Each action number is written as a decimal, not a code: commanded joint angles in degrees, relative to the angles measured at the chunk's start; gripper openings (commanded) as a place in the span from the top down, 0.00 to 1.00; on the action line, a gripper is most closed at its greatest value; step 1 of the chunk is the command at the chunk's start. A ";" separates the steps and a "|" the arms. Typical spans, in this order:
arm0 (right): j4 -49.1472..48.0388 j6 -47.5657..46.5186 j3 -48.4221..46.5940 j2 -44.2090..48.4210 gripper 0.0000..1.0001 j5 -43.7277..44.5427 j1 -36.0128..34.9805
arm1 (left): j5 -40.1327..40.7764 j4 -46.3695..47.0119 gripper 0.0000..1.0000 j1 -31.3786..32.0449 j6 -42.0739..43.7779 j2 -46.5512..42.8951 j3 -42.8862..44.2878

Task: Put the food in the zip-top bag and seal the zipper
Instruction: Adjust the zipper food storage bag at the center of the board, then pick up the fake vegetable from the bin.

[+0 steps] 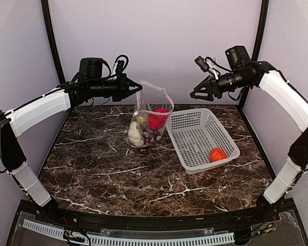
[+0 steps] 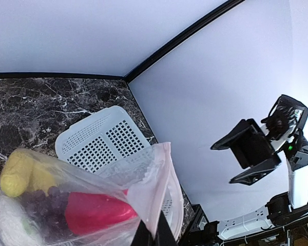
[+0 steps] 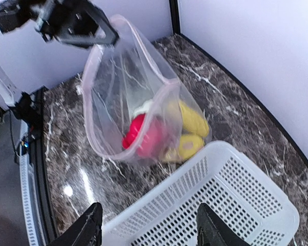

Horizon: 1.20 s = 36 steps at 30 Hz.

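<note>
**A:** Dark marble table (image 1: pixel 118 174) with pale walls behind it. What's the biggest thing on it?

**B:** The white basket (image 1: pixel 195 134), right of centre in the top view. Only the tomato (image 1: pixel 217 154) lies in it, in the corner toward the lower right of the frame.

**A:** And the bag (image 1: pixel 149 110)?

**B:** Just left of the basket, at centre frame. Its bottom rests on the table and its mouth is held up and gaping.

**A:** Held by what?

**B:** The left gripper (image 1: pixel 138 87), reaching in from the upper left. Its fingers are pressed together on the bag's top edge.

**A:** The right gripper (image 1: pixel 194 94)?

**B:** It hangs in the air at upper right, above the basket, with its fingers spread and nothing between them.

**A:** What's inside the bag?

**B:** The red pepper (image 1: pixel 157 119) is on top and the cauliflower (image 1: pixel 135 134) sits low on the left. The grapes (image 1: pixel 153 136) are beneath the pepper, and the two yellow pieces (image 3: pixel 192 123) are at the back left.

**A:** The zipper (image 2: pixel 161 179)?

**B:** It's a pink strip around the mouth, and it's unsealed.
</note>
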<state>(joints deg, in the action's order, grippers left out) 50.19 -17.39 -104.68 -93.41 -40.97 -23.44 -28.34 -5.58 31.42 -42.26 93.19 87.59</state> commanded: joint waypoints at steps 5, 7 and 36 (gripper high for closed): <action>7.83 -12.86 15.37 2.38 0.42 13.26 2.77 | -1.35 -5.46 0.99 0.83 2.14 5.31 -1.99; 8.88 -13.95 16.42 2.66 0.42 16.11 3.33 | -0.25 -6.69 0.99 0.99 3.41 3.07 -3.40; 15.19 -12.52 26.78 -9.77 0.06 34.53 3.22 | 0.30 -11.20 0.99 4.75 6.36 -2.90 -3.96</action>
<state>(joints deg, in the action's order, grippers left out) 65.63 -31.88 -79.75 -101.93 -9.96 -20.21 -27.44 -18.94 36.38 -35.66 92.07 84.84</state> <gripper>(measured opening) 0.836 0.008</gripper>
